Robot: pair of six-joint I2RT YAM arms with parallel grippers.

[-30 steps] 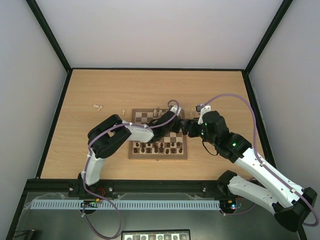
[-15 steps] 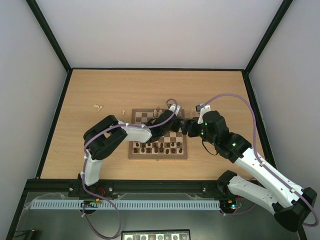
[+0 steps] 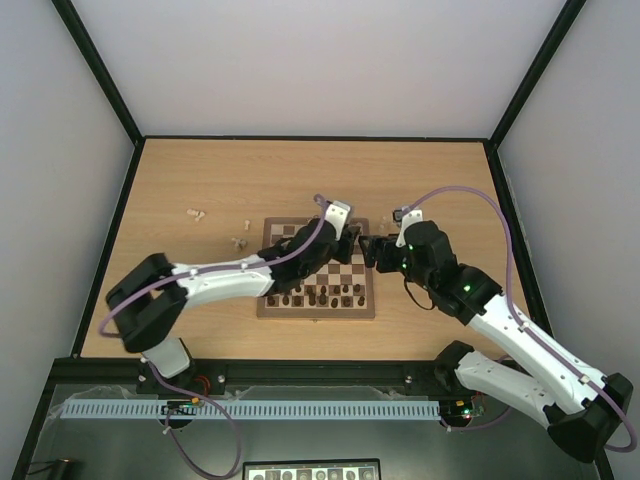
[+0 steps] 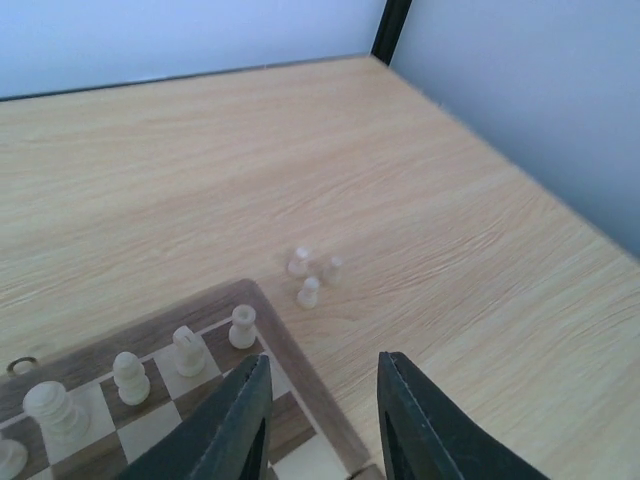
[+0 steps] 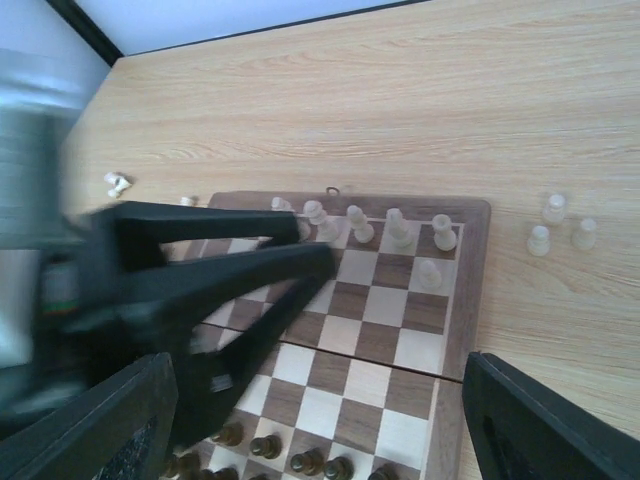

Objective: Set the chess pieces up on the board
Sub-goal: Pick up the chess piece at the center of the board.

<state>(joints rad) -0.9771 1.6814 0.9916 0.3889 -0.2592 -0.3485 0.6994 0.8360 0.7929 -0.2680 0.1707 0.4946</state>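
The board [image 3: 283, 233] lies in the middle of the wooden surface [image 3: 200, 180], with both arms reaching over its far right part. The left pincer [image 4: 325, 380] hangs high above the board's far right corner. Its dark fingers [image 4: 245, 425] stand a little apart and nothing is between them. Only checks, the brown border and some of the wooden surface show through the gap. The right pincer [image 5: 320, 400] hovers over the right side of the board, close to the left one. It is spread wide and holds nothing.

Several pale chess pieces [image 5: 397, 228] stand upright along the far row, mostly in its right half. One more pale piece [image 5: 428, 273] stands a row nearer, close to the right edge. Dark chessmen [image 3: 320, 293] fill the near rows.

Other pale pieces are off the board. Three [image 5: 553, 208] stand together on the surface just beyond the far right corner. Two [image 5: 115, 182] lie well to the left of the board. Another few [image 3: 240, 240] sit on the surface near its far left corner.
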